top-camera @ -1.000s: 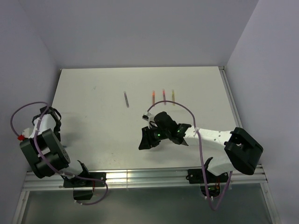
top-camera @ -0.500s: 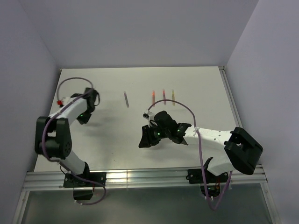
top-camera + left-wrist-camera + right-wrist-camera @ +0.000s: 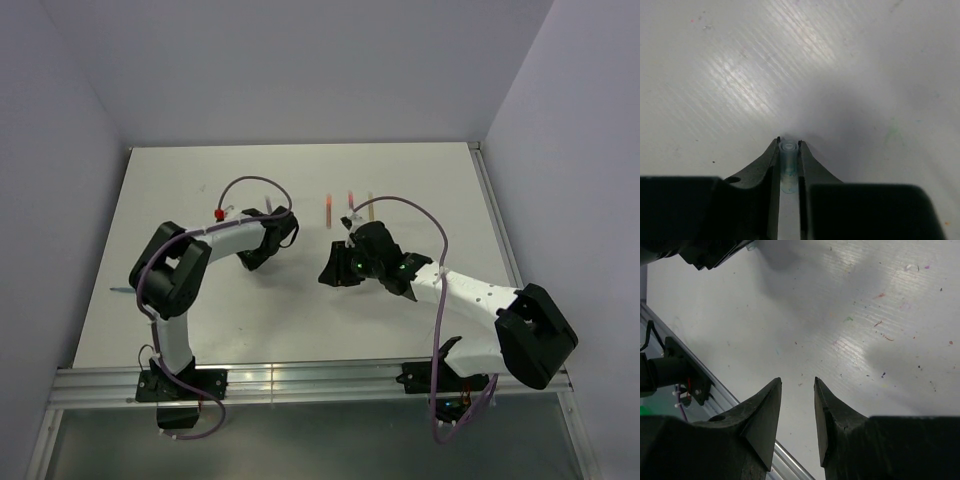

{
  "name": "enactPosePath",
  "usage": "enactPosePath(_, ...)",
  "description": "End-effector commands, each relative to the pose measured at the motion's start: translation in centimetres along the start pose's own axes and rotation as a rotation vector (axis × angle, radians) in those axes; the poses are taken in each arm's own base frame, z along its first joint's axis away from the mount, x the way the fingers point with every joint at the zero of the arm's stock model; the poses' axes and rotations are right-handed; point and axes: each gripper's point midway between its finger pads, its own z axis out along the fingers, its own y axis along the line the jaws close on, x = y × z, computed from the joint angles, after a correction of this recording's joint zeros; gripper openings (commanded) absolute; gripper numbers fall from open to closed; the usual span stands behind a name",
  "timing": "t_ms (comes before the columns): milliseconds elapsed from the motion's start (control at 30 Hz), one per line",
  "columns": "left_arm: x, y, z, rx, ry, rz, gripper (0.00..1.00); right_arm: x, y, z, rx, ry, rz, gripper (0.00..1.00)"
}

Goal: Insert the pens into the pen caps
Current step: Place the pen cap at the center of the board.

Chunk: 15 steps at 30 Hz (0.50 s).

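My left gripper (image 3: 252, 260) is at the table's middle, shut on a pale blue pen cap (image 3: 788, 156) that stands upright between its fingertips just above the table. Three pens lie in a row at the far middle: a pink-orange one (image 3: 328, 208), a red one (image 3: 350, 198) and a yellow one (image 3: 370, 198), the last two partly crossed by the right arm's cable. The grey-purple pen is partly hidden behind my left gripper. My right gripper (image 3: 330, 272) (image 3: 797, 381) is open and empty, low over bare table just in front of the pens.
The left gripper shows at the right wrist view's top left, close to the right gripper. A thin blue streak (image 3: 120, 291) lies near the table's left edge. The metal rail (image 3: 300, 378) runs along the near edge.
The left arm swung from the left edge out to the table's middle, over the grey-purple pen. The right gripper moved a little farther and to the right, towards the pens.
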Motion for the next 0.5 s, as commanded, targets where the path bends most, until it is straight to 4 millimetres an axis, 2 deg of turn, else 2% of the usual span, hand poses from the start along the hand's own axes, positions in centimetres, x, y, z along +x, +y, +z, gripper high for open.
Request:
enactPosePath(0,2.9,-1.8,0.0,0.065,0.097,-0.028,0.21,-0.9,-0.6,-0.1,0.038,-0.04,0.003,0.4)
enactPosePath(67,3.2,-1.7,0.0,0.061,0.095,-0.023,0.29,-0.8,-0.8,0.0,0.042,-0.035,0.005,0.4)
enactPosePath(100,3.3,-1.5,-0.1,0.056,0.094,-0.017,0.39,-0.8,-0.7,0.0,0.039,-0.033,0.004,0.4)
enactPosePath(233,3.1,-1.2,-0.6,0.077,0.094,-0.022,0.51,-0.8,-0.7,0.3,0.035,-0.028,0.005,0.4)
enactPosePath(333,2.2,-1.1,-1.5,0.096,0.079,-0.035,0.6,-0.8,-0.5,0.4,0.028,-0.025,0.004,0.4)
enactPosePath(467,-1.5,-0.4,-3.7,0.088,-0.008,-0.139,0.64,-0.8,-0.5,0.4,0.028,-0.021,-0.004,0.4)
